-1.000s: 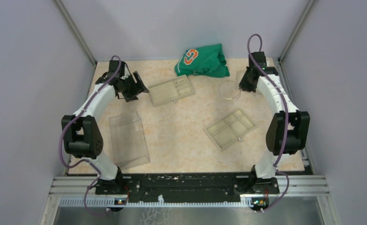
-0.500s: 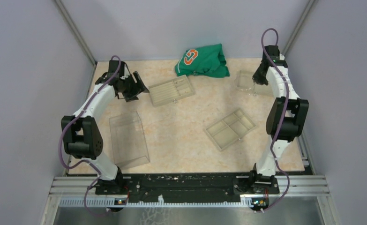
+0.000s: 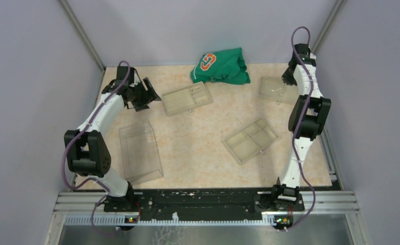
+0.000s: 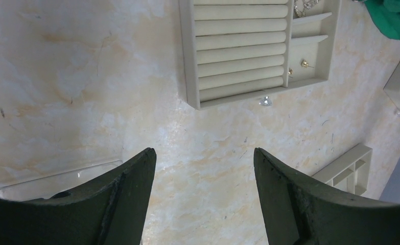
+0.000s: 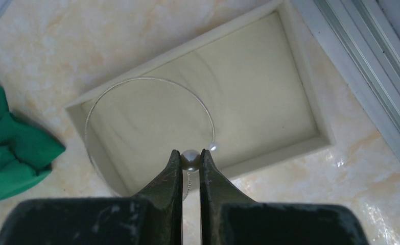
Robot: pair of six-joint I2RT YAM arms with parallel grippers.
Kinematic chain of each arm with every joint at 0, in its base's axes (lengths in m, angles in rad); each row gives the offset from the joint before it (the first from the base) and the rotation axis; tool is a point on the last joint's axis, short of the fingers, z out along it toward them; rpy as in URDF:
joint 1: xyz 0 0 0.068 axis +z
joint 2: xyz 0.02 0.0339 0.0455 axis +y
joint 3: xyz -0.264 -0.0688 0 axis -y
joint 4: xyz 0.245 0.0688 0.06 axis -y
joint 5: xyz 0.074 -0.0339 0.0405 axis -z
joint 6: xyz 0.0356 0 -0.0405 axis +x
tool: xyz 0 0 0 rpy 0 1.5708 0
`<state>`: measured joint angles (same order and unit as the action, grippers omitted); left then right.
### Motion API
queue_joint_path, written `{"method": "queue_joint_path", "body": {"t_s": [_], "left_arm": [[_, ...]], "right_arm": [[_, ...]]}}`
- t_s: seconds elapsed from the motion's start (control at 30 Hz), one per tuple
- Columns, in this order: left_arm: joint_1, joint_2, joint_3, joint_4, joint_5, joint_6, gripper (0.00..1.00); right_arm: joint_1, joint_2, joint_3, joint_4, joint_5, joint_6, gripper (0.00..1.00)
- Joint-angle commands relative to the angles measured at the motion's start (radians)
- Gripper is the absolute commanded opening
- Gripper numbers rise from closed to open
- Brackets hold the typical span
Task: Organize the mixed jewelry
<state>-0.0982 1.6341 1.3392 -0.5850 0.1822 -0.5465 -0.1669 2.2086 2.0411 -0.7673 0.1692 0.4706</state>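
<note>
- Right wrist: wire hoop [image 5: 147, 78], clamped by one end in the right pincer [image 5: 190, 163], hangs over a plain beige tray [image 5: 279, 153]; green cloth [image 5: 8, 153] lies nearby.
- Jaws of the left pincer [image 4: 204, 168] stand apart above the tabletop [image 4: 60, 76], near a ring tray [image 4: 187, 61].

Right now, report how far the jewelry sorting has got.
Done: studs sit in a side compartment of the ring tray. In hand: the right gripper is shut on the hoop over the plain tray. Left: no loose piece lies on the table beside the ring tray; the left gripper hangs open, empty.
</note>
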Motion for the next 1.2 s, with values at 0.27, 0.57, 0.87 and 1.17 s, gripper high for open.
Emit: {"method": "queue_joint_path", "body": {"t_s": [0.27,0.57,0.87,1.17], "left_arm": [[0.005,-0.042,-0.014,-0.018,-0.036,-0.048,0.77],[0.003,-0.058,-0.03,-0.016,-0.039,-0.066,0.77],[-0.008,-0.079,-0.034,-0.012,-0.071,-0.052,0.77],[-0.073,-0.074,-0.022,-0.022,-0.157,0.014,0.82]], "right_arm": [[-0.037,0.146,0.162,-0.033,0.013,-0.006,0.0],[-0.038,0.122,0.128,0.007,-0.038,-0.001,0.42],[-0.011,0.013,0.019,0.089,-0.13,-0.026,0.51],[0.105,-0.197,-0.251,0.215,-0.185,-0.055,0.55]]}}
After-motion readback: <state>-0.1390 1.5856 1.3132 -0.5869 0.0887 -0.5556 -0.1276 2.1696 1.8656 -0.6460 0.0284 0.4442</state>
